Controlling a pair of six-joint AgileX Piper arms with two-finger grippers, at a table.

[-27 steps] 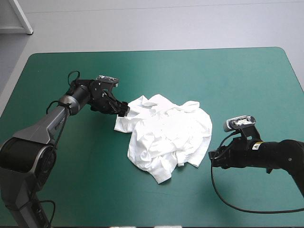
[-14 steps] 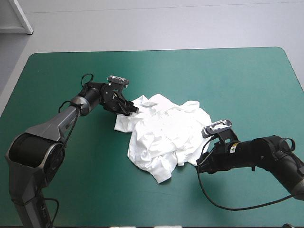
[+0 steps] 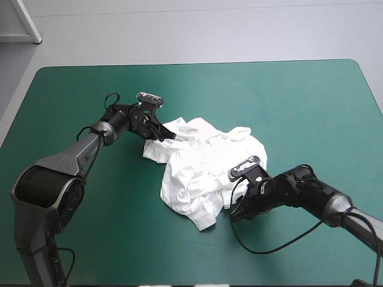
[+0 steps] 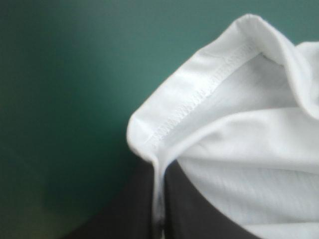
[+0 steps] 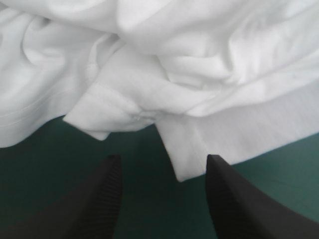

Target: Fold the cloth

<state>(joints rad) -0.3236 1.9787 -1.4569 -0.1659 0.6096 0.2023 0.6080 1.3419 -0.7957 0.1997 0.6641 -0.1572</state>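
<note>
Two black left fingers [image 4: 124, 209] are pinched all but together on a stitched hem of the white, short-sleeved cloth T-shirt [image 3: 209, 167], the sheet caught between them and the hem's fold rising just ahead of their tips. The T-shirt lies as a crumpled heap near the middle of the teal-green covered table [image 3: 311, 101]. The black right fingers [image 5: 99, 199] stand part open, low over the cover, with a loose corner of the heap between their tips.
</note>
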